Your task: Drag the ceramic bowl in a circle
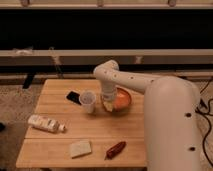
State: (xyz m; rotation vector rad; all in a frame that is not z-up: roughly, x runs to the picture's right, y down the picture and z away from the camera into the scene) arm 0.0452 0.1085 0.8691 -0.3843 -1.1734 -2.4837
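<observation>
I am watching the arm (131, 81) reaching in from the right and bending down over the wooden table (50, 102). The gripper (108, 104) is pointing downward at the left edge of the ceramic bowl (124, 101), and it is overlapping the bowl's near-left rim from where I am looking. The gripper is closed, but I cannot tell whether it is actually clamping the rim.

The ceramic bowl is being moved by the gripper over the table's right-hand part, toward the back edge, with its orange inside showing to the right of the gripper. A small translucent plastic cup (88, 101) is standing upright just beside the gripper on its left, close to the bowl but apart from it. A flat black object (74, 97) is lying just behind and left of the cup, touching or nearly touching it.

Nearer to me, a pale bottle (45, 123) is lying on its side by the left edge. A pale square sponge-like piece (80, 148) is resting near the front edge, and a red, elongated item (115, 149) is lying to its right, well apart from the bowl.
</observation>
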